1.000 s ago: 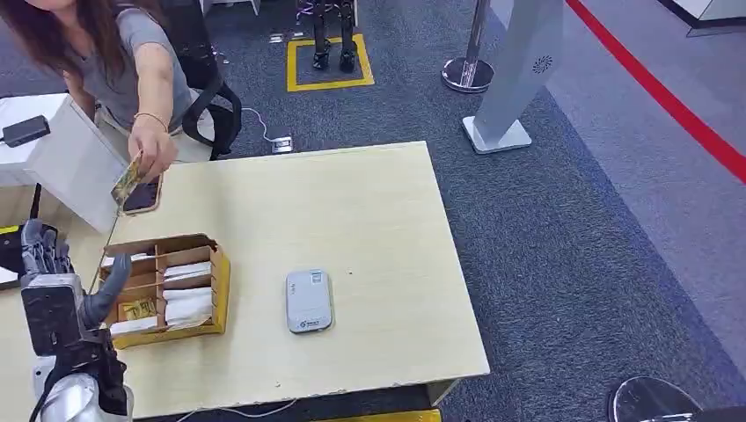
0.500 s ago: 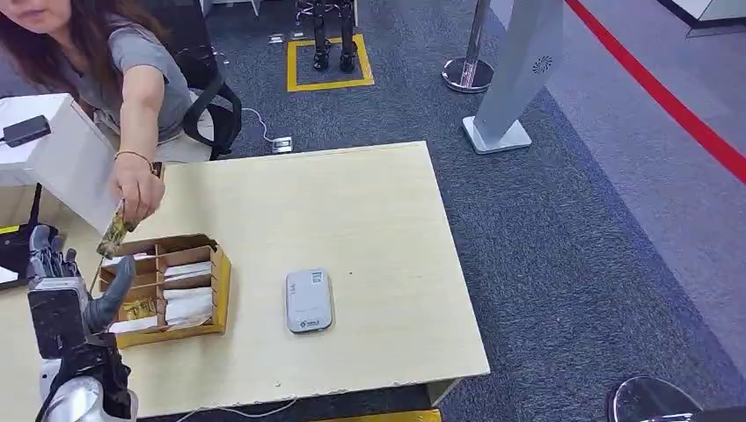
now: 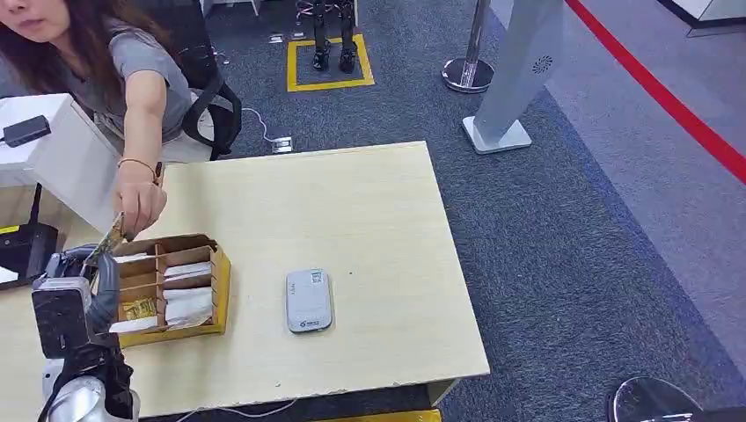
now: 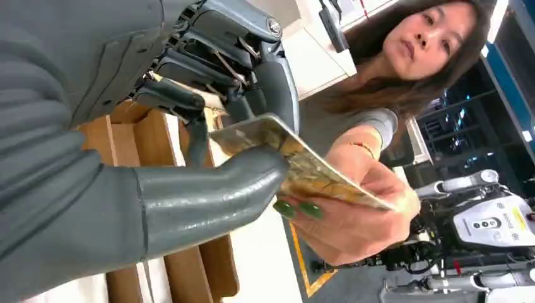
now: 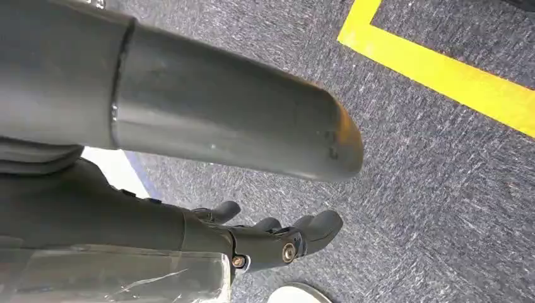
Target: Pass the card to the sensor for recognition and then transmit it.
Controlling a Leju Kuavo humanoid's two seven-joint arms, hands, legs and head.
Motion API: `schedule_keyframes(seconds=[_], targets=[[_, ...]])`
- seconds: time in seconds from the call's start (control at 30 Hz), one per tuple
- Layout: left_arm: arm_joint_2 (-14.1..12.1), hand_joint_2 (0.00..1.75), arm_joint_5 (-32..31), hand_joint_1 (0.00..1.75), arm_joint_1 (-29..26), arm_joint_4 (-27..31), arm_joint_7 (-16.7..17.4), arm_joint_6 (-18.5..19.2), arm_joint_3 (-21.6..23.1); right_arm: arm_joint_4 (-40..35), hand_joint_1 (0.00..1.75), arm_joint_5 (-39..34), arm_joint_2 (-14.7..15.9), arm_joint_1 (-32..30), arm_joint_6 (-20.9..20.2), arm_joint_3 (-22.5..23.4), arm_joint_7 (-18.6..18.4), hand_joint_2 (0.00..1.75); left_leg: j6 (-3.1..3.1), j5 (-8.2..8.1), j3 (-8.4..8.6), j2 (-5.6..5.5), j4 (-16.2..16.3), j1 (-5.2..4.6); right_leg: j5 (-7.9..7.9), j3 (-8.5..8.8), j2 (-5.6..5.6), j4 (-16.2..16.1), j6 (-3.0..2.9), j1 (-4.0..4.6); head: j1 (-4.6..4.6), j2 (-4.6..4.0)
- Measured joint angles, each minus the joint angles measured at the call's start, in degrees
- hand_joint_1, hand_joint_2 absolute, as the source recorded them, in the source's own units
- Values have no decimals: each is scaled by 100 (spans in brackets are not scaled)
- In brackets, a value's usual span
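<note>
- Left hand [image 3: 88, 272] raised at the lower left of the head view, beside the box [image 3: 167, 290], thumb and fingers closing on one end of the card [image 3: 113, 236]
- In the left wrist view, thick thumb [image 4: 208, 196] under the card [image 4: 303, 167], dark fingers [image 4: 189, 104] above it: pinching, by the look of it, though how firmly cannot be told
- Other end of the card pinched by the person's hand [image 3: 141, 204], green-nailed fingertips [image 4: 299, 209] underneath; both holding at once, so judged a hand-over not yet finished
- Held out edge-first, likely so the far end stays free for the thumb to slide under
- Card thin, flat and stiff-looking, with a gold and brown mottled print, tilted rather than level
- Sensor [image 3: 309, 301], a small grey-white slab, lying flat mid-table, well apart from the card toward the right; probably placed there within reach of a swing
- Box split into compartments holding white slips and one gold-printed piece, just beside the left hand
- Right hand [image 5: 277, 237] hanging over the carpet [image 5: 441, 177], fingers loosely curled and holding nothing; judged idle for this step
</note>
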State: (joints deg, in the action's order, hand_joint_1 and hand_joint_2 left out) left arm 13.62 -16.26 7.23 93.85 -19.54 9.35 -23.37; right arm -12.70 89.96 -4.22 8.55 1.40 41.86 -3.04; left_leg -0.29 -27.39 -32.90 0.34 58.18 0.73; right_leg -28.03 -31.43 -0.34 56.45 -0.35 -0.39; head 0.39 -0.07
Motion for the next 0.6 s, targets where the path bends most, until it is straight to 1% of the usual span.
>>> schedule_keyframes(seconds=[0.3,0.6], targets=[[0,175,-13,175,-2,-59,9,-22,0,0,0,-11,0,-4,0,0,0,0,0,0,0,0,0,0,0,0,0,0,0,0,0,0],[35,175,-64,175,-4,-59,146,-77,2,0,0,-35,0,-14,13,2,2,0,0,0,0,0,0,0,0,0,0,0,0,0,0,0]])
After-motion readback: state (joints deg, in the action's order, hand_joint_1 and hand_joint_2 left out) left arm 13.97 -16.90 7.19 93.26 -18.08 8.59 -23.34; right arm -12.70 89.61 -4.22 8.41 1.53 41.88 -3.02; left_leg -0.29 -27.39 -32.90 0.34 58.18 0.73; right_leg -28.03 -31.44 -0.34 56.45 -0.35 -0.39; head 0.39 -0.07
